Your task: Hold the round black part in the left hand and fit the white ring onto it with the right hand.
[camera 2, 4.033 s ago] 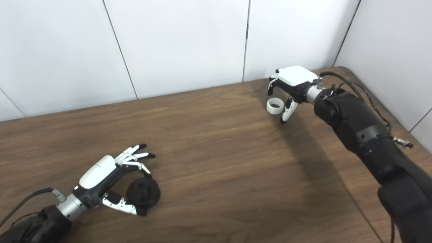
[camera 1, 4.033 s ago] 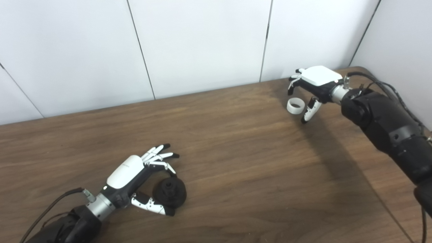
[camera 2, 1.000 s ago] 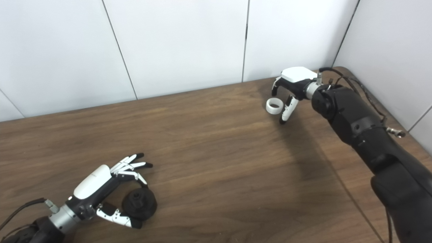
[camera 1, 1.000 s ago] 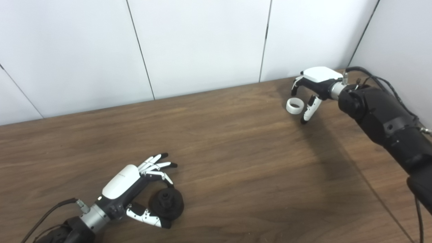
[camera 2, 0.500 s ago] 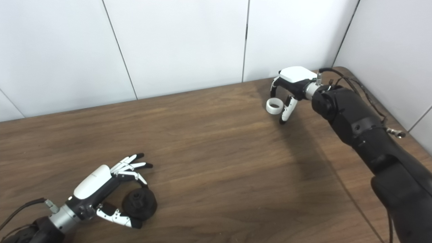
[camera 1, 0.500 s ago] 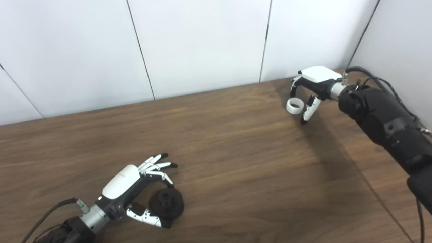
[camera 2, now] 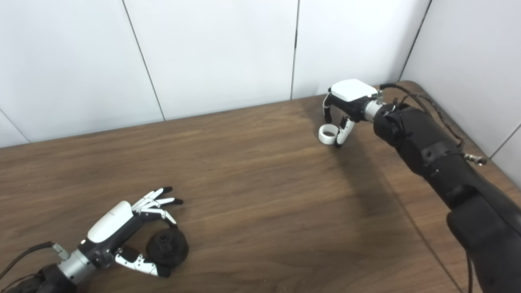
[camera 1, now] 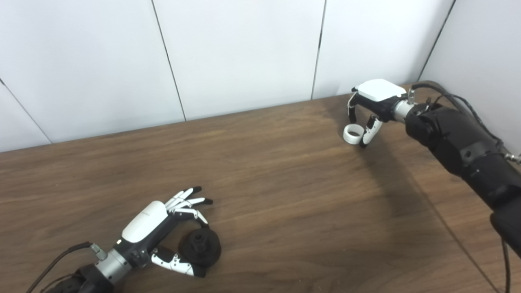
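Two things are in play on the brown wooden table [camera 1: 285, 183], and they're sitting well apart from each other. The round black part [camera 1: 200, 247] is lying flat near the front left, with a small raised hub sticking up in the middle. The left hand [camera 1: 152, 228] is wrapped loosely around it: the thumb is laid along the near side of the part and one curled finger is arched over the far side, while the rest of the fingers [camera 1: 189, 199] are fanned out above the table and touching nothing. The part is resting on the wood, not lifted, and real contact can't be confirmed from either head view, so it looks cupped rather than gripped.

Over at the far right corner, close to the white wall panels [camera 1: 244, 53], the white ring [camera 1: 352, 134] is found with its opening facing up. The right hand [camera 2: 345, 106] is held palm-down right over it, fingers pointed down on either side, thumb just beside the ring's right edge. Whether the ring is actually pinched or just bracketed can't be told at this size. A dark shadow is cast across the table under the right arm.
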Motion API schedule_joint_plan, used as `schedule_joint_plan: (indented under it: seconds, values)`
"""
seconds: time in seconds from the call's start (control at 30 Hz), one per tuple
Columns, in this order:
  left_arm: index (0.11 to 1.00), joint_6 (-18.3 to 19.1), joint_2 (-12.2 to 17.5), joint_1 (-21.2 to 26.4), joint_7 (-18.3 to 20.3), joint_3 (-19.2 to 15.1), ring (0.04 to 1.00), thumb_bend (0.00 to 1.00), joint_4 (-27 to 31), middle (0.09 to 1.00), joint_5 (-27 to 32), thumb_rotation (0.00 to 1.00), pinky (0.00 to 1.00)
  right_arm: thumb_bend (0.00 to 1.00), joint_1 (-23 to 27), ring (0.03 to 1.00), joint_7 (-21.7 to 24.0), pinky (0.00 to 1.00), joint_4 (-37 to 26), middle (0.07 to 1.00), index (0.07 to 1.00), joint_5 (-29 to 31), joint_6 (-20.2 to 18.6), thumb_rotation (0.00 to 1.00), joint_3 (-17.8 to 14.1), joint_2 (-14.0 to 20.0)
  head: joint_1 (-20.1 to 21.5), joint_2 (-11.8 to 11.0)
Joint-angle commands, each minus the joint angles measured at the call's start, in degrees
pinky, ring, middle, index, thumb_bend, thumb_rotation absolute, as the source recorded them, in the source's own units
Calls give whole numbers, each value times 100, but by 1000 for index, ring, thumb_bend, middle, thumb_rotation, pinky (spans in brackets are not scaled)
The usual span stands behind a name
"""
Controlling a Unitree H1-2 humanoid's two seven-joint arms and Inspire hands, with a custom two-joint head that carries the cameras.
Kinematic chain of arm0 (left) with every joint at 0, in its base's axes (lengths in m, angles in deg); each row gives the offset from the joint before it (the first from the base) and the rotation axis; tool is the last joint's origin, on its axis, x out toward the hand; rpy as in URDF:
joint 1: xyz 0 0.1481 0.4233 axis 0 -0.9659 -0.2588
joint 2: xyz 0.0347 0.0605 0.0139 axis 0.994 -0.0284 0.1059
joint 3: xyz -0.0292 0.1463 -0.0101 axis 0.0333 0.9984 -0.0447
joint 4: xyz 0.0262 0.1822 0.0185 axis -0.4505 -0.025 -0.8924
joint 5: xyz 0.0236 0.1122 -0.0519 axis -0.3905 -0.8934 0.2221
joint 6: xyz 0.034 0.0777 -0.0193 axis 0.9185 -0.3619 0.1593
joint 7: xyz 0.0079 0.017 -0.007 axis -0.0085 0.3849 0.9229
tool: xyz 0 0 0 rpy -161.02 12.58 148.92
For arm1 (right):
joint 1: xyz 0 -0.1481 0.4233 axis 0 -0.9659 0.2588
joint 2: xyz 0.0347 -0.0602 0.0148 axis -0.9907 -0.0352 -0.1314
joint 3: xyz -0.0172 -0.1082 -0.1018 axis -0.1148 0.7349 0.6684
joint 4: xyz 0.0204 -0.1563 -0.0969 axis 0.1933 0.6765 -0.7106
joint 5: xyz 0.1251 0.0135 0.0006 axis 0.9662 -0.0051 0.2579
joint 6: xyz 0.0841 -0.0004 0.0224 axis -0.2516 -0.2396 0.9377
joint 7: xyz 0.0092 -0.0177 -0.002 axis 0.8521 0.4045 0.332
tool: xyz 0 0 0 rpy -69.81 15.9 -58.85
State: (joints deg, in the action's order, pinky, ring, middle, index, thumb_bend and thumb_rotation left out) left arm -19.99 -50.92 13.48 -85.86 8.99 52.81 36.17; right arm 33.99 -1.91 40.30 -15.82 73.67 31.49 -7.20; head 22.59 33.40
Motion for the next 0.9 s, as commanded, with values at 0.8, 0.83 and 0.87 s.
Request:
schedule_joint_plan:
  seconds: [0.8,0.83,0.87]
  values:
    - [481,85,263,-93,327,286,1000,526,-311,876,-248,62,1000,526,-134,963,-167,991,-153,774,480,77,38,138,-159,-55,-47,-24]
    - [481,85,263,-91,317,295,1000,525,-319,876,-248,62,1000,526,-137,964,-158,994,-170,775,480,81,38,138,-167,-60,-47,-24]
    - [481,85,263,-89,312,305,1000,525,-327,876,-235,62,1000,526,-131,965,-129,995,-193,776,480,81,29,138,-166,-69,-49,-26]
